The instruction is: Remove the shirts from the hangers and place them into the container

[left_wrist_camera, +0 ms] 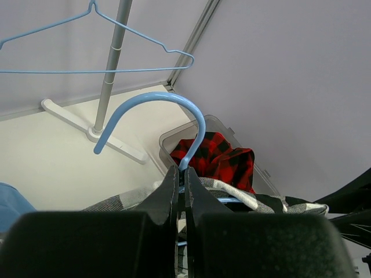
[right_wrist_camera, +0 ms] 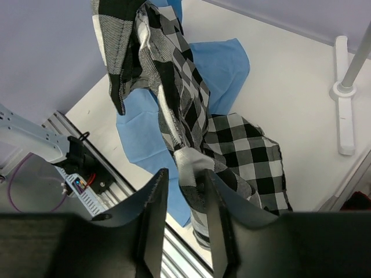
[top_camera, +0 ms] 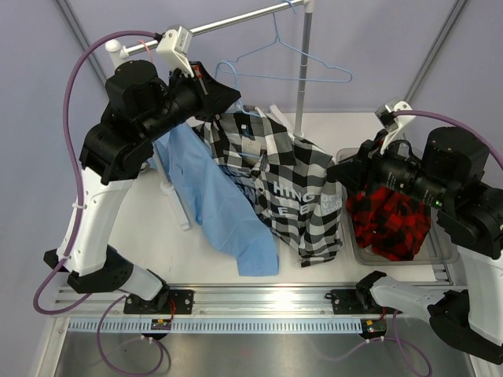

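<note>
Two-handed work: pinching hook of light blue wire hanger (left_wrist_camera: 156,97) in left jaws, straddling a fold of black-and-white check button-up shirt (right_wrist_camera: 174,98), hung just beneath, with part-spread right jaws. Best clamped fully before tugging cloth off wire.

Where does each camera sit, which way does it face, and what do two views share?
Top external: above, behind bases, looking down at table; left arm and right arm show.
Left wrist: faces container past left gripper shut on blue hanger.
Right wrist: looks down past right gripper at check shirt.
All share the check shirt.
</note>
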Robot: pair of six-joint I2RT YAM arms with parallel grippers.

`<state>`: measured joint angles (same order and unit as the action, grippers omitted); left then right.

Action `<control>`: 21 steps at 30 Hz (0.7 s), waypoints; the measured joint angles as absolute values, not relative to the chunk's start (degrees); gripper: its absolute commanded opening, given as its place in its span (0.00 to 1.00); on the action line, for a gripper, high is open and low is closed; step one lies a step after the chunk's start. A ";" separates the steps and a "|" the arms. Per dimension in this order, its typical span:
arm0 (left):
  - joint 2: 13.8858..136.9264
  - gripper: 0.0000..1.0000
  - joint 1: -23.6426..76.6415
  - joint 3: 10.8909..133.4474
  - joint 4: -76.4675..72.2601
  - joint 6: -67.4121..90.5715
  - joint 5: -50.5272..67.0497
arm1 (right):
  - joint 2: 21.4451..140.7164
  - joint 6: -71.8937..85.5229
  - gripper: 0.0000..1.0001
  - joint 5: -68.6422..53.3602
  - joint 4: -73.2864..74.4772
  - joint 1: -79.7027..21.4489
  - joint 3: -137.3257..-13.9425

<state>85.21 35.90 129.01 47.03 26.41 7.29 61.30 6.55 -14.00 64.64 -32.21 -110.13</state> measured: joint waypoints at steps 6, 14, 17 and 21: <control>84.93 0.00 35.14 129.01 46.85 26.44 8.27 | 61.45 6.87 0.21 -14.04 64.64 -32.21 -110.10; 84.93 0.00 34.57 129.01 46.78 26.44 9.74 | 60.93 7.35 0.15 -14.06 65.21 -32.21 -110.10; 84.93 0.00 34.04 129.01 46.78 26.48 10.66 | 60.47 7.51 0.00 -14.04 65.19 -32.18 -109.78; 84.93 0.00 33.74 129.01 46.78 26.50 11.44 | 60.01 7.97 0.00 -14.06 65.21 -32.21 -109.65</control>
<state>84.93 33.74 129.01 46.78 26.50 11.44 60.01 7.97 -14.06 65.21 -32.21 -109.65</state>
